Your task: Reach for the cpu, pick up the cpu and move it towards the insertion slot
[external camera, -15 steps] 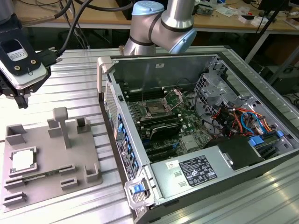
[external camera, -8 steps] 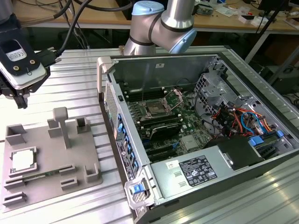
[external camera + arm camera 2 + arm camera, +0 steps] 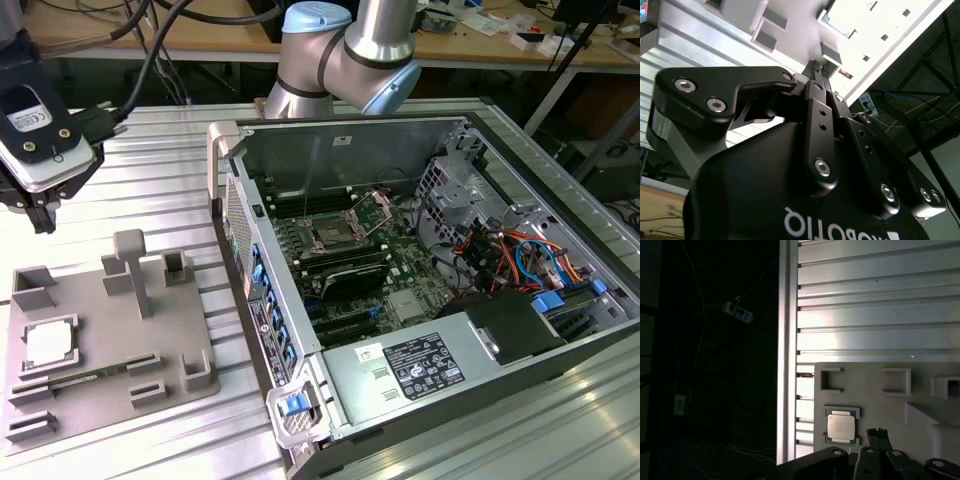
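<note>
The cpu (image 3: 48, 345), a small square chip with a pale silvery top, lies in a recess of the grey plastic tray (image 3: 170, 345) at the exterior view's left. In the first wrist view the cpu (image 3: 841, 426) sits just beside the black fingertips (image 3: 878, 434). My gripper (image 3: 44, 215) hangs above the tray's far left corner, well above the chip, and its fingers meet at the tips with nothing between them. The second wrist view shows the closed gripper (image 3: 819, 67) against the tray's raised blocks. The insertion slot (image 3: 331, 237), a shiny metal frame with a dark centre, sits on the green motherboard inside the open computer case.
The open computer case (image 3: 420, 290) lies on the ribbed aluminium table (image 3: 150, 170), right of the tray. Its near wall (image 3: 250, 290) stands between tray and socket. Raised blocks and a tall post (image 3: 130, 262) rise from the tray. The table edge (image 3: 787, 350) runs beside the tray.
</note>
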